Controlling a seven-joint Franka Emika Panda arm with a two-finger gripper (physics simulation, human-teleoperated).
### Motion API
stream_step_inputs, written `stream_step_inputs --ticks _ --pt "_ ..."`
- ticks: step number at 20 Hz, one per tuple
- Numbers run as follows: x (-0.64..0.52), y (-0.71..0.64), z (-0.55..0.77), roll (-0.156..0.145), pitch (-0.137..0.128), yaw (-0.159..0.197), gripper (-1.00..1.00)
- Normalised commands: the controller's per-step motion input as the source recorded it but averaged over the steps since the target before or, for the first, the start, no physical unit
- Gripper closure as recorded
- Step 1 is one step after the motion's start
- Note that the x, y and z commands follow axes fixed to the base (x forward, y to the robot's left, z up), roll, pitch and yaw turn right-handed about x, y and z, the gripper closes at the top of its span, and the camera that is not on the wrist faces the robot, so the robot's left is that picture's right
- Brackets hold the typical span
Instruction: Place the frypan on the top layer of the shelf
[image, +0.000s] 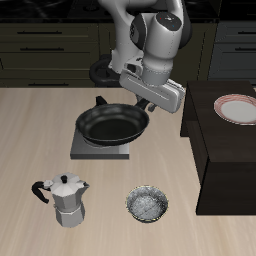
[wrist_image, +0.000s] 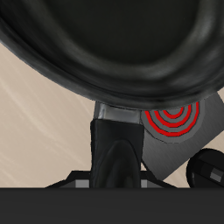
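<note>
Pan held by handle in gripper, lifted above hotplate. Shelf beside, top holding plate. Advised: kept pan level, raised clear of shelf edge, carried across w/o swing, avoided plate.

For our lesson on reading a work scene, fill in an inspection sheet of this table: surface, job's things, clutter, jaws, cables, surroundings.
Surface: pale wooden table, flat.
Job's things: round black shallow frypan lifted above the grey square hotplate, whose red rings show in the wrist view; large dark brown boxy shelf beside it, its flat top carrying a pink-rimmed plate.
Clutter: silver moka pot and small speckled grey bowl near the table's front edge.
Jaws: the gripper is at the pan's handle; the jaws themselves are hidden.
Cables: nothing seen.
Surroundings: dark cabinets behind the table.
</note>
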Motion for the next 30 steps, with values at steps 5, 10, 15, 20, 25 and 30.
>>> stream_step_inputs --ticks 5,10,15,20,25,30 --pt "-0.03 -0.1 0.06 -0.013 -0.007 0.038 1.0" --pt "-0.06 -0.22 0.12 0.01 -0.028 0.146 1.0" --pt "-0.02 -0.24 0.07 0.02 0.001 0.107 1.0" --pt "0.0 -0.31 0.09 -0.042 -0.046 0.147 1.0" --pt "0.01 -0.1 -0.04 0.042 0.02 0.151 1.0" --pt "0.01 -0.09 -0.03 0.061 -0.007 0.191 1.0"
